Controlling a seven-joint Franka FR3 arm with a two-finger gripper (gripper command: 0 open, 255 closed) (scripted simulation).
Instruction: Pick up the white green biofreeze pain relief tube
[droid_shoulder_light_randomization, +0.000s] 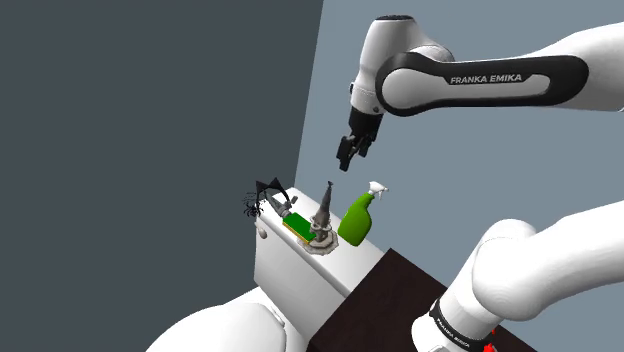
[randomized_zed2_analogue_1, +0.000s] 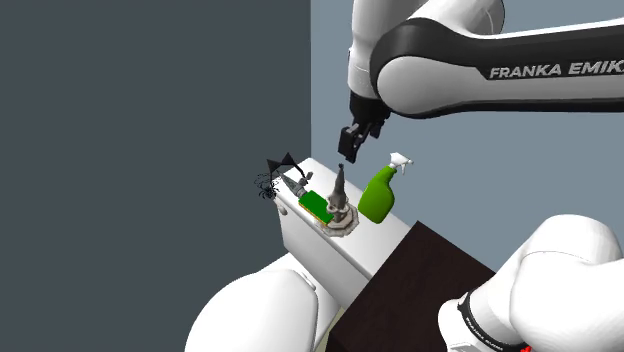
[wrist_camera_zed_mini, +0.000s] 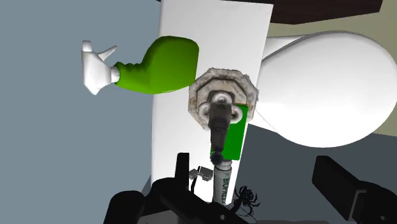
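Observation:
The tube (droid_shoulder_light_randomization: 295, 228) lies flat on the white toilet tank lid (droid_shoulder_light_randomization: 272, 248), whitish in its body. It rests near a grey figurine and is partly hidden by it in the wrist view, where the tube (wrist_camera_zed_mini: 229, 137) shows lettering on its body. The tube (randomized_zed2_analogue_1: 316, 206) points toward a black ornament. My black gripper (droid_shoulder_light_randomization: 347, 152) hangs open in the air well above the lid, over the figurine and spray bottle. The gripper (randomized_zed2_analogue_1: 350, 145) holds nothing, and in the wrist view the gripper (wrist_camera_zed_mini: 234, 198) has its fingers (wrist_camera_zed_mini: 341, 188) wide apart.
A grey figurine on an octagonal base (droid_shoulder_light_randomization: 321, 228) stands against a green sponge. A green spray bottle with a white trigger (droid_shoulder_light_randomization: 357, 219) is beside it. A black spidery ornament (droid_shoulder_light_randomization: 264, 196) sits at the lid's far end. The toilet bowl (droid_shoulder_light_randomization: 220, 325) and a dark cabinet (droid_shoulder_light_randomization: 385, 300) lie below.

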